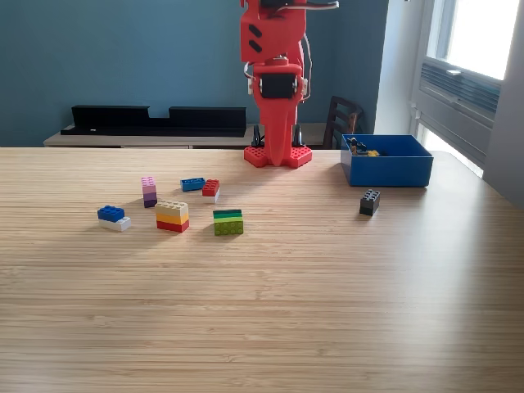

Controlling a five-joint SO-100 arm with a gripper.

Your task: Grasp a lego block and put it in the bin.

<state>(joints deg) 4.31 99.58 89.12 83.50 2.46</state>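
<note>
The bin (391,168), bright blue and open-topped, sits on the pale wood-grain desk (327,311) toward the exterior view's right, with small pieces visible inside at its near-left corner. Just in front of the bin lies a dark grey block (369,202). Well to the bin's left are the other blocks: a green one (228,222), a cream-yellow-red stack (173,216), a blue-and-white one (114,218), a pink-purple stack (149,191), a small blue brick (192,183) and a red-and-white one (211,190). The red arm (277,82) stands on its base immediately left of the bin; its pincer is hanging low over the desk. Behind are a teal wall, a black shelf (155,120), a chair (342,121) and a window.
</note>
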